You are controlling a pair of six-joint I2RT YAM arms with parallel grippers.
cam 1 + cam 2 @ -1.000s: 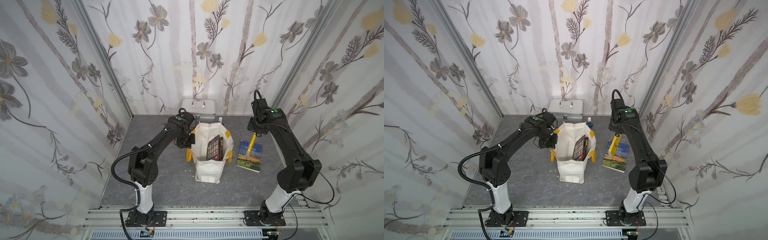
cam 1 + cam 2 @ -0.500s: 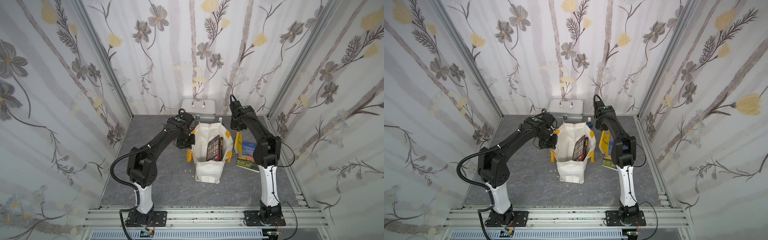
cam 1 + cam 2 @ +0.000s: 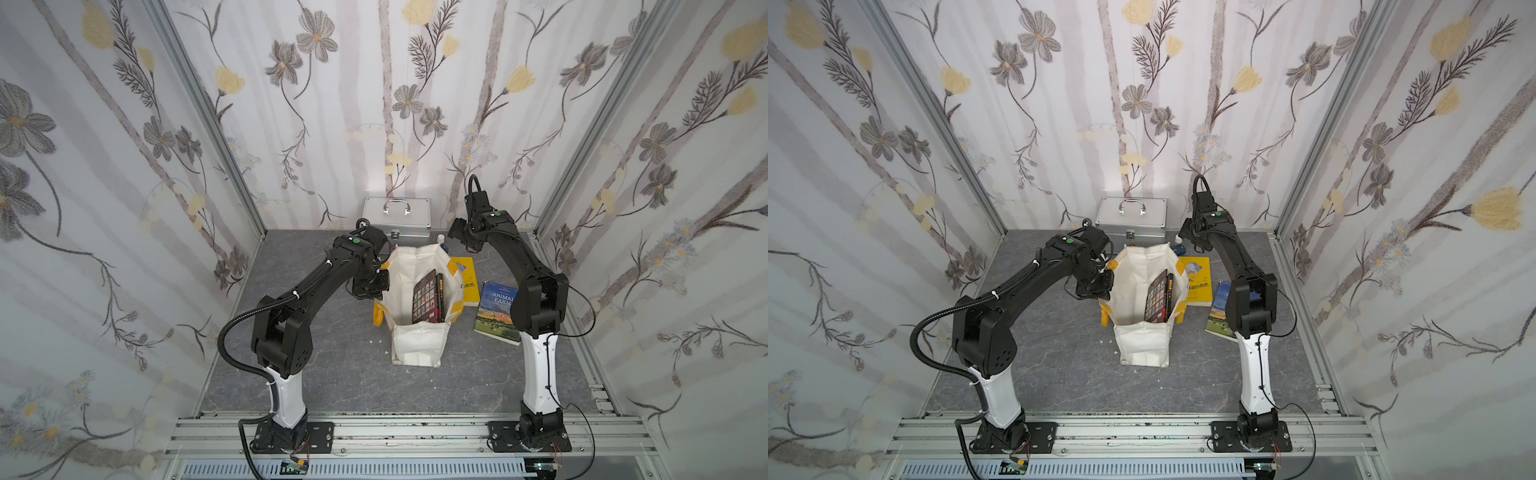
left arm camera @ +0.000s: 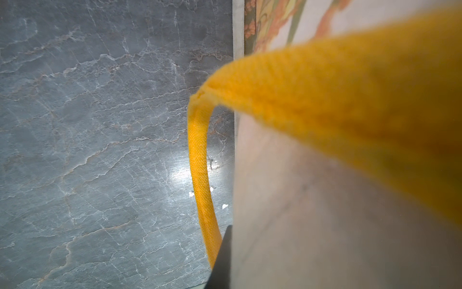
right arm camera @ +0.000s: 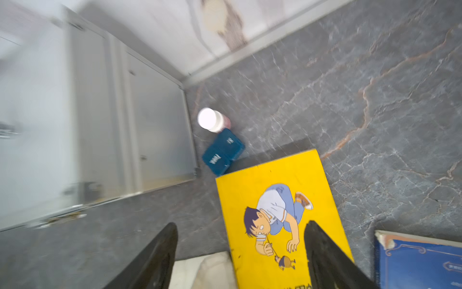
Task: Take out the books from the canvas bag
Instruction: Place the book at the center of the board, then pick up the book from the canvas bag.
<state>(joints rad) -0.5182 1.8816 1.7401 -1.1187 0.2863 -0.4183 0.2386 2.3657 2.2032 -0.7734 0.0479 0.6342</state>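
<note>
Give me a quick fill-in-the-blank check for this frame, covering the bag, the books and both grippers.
____ books stand inside the canvas bag.
The left gripper is shut on the bag's ____ strap.
The right gripper, near the yellow book on the table, holds nothing and its jaws stand ____.
Missing words: two; yellow; open.

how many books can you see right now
4. The yellow book and the blue Animal Farm lie on the table beside the canvas bag; a grid-covered book and a black-spined book stand inside it. Others may be hidden.
</note>
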